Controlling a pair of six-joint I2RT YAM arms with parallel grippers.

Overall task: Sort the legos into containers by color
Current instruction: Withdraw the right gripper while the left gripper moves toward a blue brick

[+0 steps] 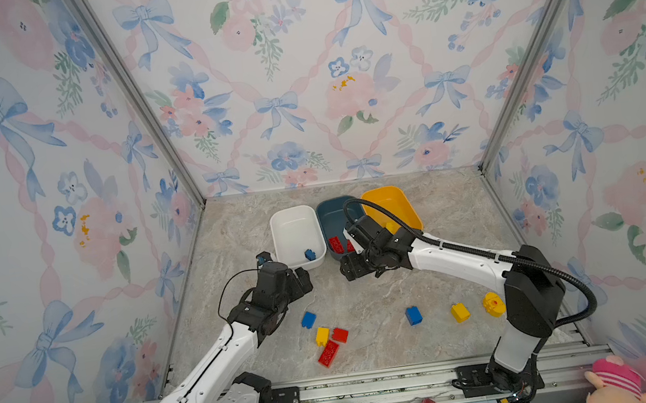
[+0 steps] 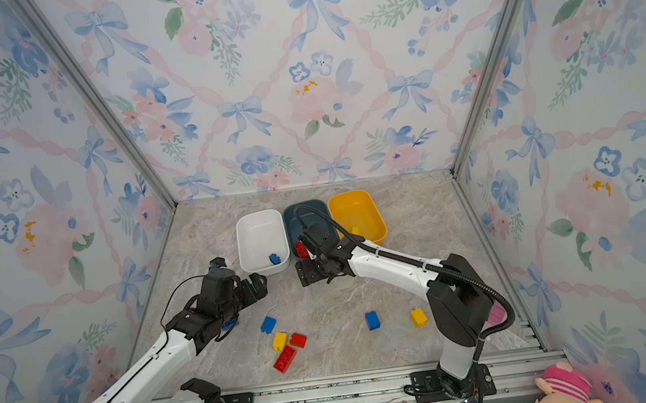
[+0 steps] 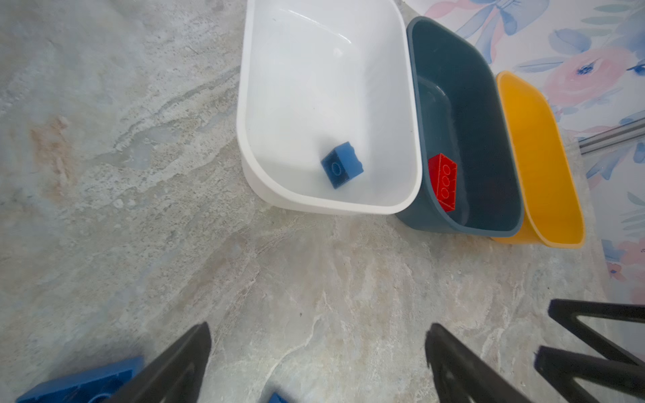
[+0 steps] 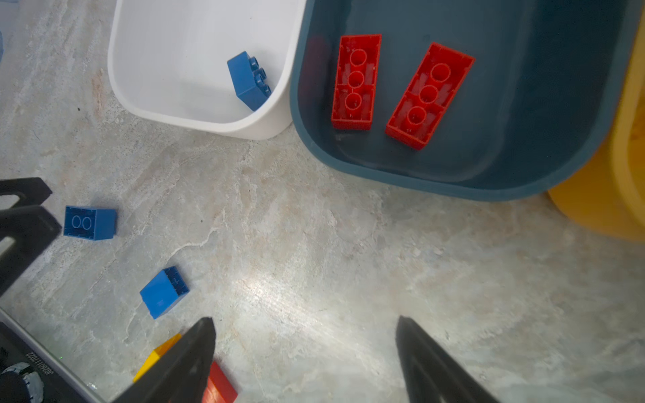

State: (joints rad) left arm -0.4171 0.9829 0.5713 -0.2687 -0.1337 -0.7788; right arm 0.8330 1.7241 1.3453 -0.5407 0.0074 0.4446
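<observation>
Both sets of jaws stood released and empty. The left gripper (image 3: 319, 328) gaped over bare table (image 1: 431, 206), and the right gripper (image 4: 305, 319) hung parted at the six o'clock side of the teal tub (image 1: 331, 214).

Reading the tabletop as a clock with twelve at the back wall, the three containers sat side by side at twelve. The white tub (image 1: 294, 222) lay toward eleven, the teal one in the middle, and the yellow tub (image 1: 390, 202) toward one. One blue brick (image 1: 310, 254) lay in the white tub and two red bricks (image 4: 356, 82) lay studs-down in the teal one. Something yellow showed in the yellow tub, too hidden by the arm to name.

The loose legos lay toward six. A loose blue brick (image 1: 308, 320), a yellow brick (image 1: 322, 335), a small red brick (image 1: 340, 335) and a long red brick (image 1: 328, 353) bunched near six-thirty. A second blue brick (image 1: 413, 315), a second yellow brick (image 1: 460, 312) and the rounded yellow piece (image 1: 493, 304) strung out toward four. A third blue brick (image 4: 90, 222) lay by the left arm.

To my eye a red delivery was done and the sorting was less than half through. The next move, I judged, called for a reach toward six. There the open jaws would be lowered astride one brick's flat sides and squeezed firmly. The brick would then go to its tub: blue to white, red to teal, yellow to yellow.
</observation>
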